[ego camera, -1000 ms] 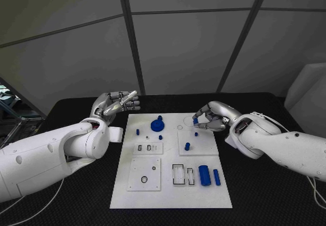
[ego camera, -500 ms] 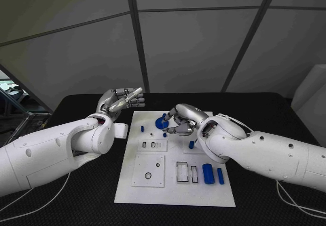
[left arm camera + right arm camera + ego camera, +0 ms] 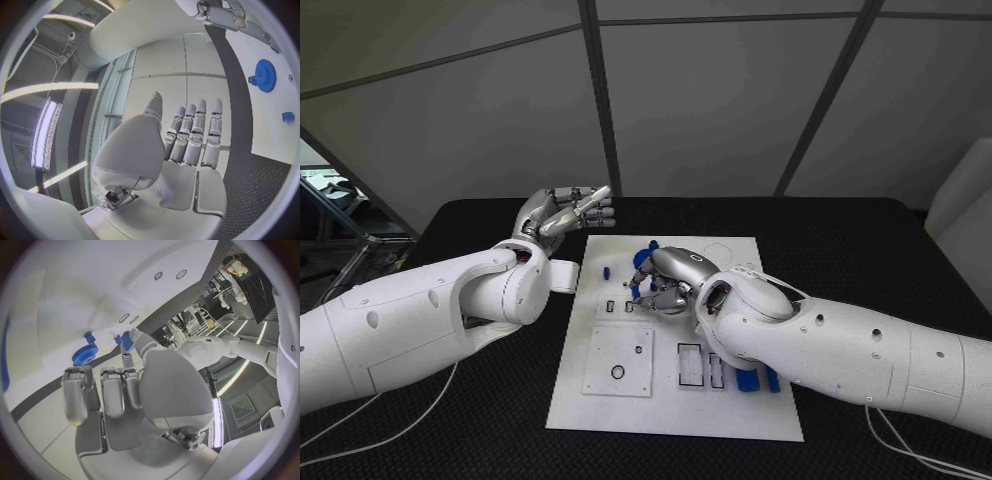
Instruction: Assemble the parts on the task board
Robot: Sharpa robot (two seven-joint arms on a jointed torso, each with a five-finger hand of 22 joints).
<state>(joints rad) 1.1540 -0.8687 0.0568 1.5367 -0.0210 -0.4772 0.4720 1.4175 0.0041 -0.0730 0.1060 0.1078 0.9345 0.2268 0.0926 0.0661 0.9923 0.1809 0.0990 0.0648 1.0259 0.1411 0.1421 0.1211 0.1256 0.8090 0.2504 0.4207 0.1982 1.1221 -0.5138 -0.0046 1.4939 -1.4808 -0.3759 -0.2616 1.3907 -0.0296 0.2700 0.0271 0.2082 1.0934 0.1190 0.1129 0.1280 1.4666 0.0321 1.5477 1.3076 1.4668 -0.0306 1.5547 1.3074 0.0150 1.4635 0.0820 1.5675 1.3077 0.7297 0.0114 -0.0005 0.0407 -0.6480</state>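
**White board, right hand low over the small blue parts**

White task board (image 3: 678, 400) lies in the middle of the black table (image 3: 877, 240), long side running away from the robot.

Right hand (image 3: 669, 280) is down over the far middle of the board, back of the hand toward the head camera, fingers curled downward. In the right wrist view a small blue peg (image 3: 127, 340) sits at the tip of the thumb, with a second small blue piece (image 3: 90, 336) just beyond the fingers. I cannot tell whether the peg is pinched or merely under the fingertip.

Left hand (image 3: 565, 212) is raised beyond the far left corner of the board, off the board and above the table. Left wrist view shows its fingers (image 3: 194, 135) straight and side by side, thumb apart from them, nothing held.

Parts on the board:
- blue gear (image 3: 265, 75) near the far edge, just beyond the right hand; largely hidden by that hand in the head view.
- small blue pin (image 3: 606, 271) standing left of the right hand.
- blue cylinder (image 3: 741, 380) and a slimmer blue rod (image 3: 770, 380) lying side by side near the board's right edge, partly covered by the right forearm.
- a black ring (image 3: 617, 372) on the raised white plate at the near left.
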